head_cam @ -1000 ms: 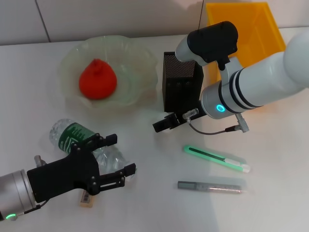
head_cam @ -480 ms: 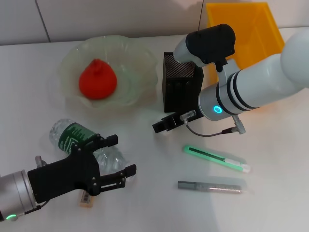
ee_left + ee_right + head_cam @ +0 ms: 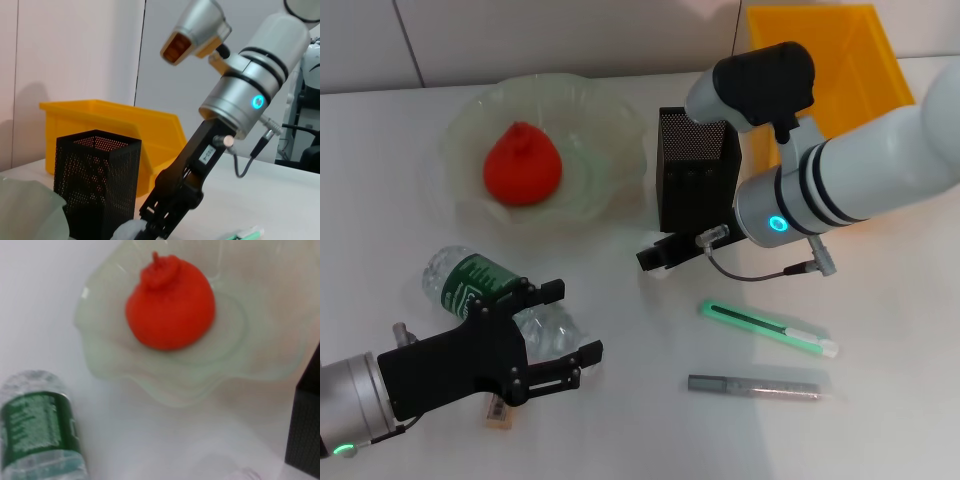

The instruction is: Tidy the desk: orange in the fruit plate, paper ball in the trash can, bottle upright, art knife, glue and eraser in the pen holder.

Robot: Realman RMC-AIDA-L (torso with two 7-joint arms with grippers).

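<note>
While one orange (image 3: pixel 521 164) sits in the plate (image 3: pixel 600 190), left claw (image 3: pixel 556 330) spreads released over one bottle (image 3: pixel 480 285); right claw's (image 3: pixel 658 256) grip unclear.

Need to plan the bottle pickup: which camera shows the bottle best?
Head view: the bottle lies on its side, partly hidden under the left hand. Right wrist view catches only its labelled end. Left wrist view shows at most a blurry sliver.

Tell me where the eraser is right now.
In the head view, the eraser lies on the table at the robot's near left, beside the lying bottle and partly under the left gripper.
</note>
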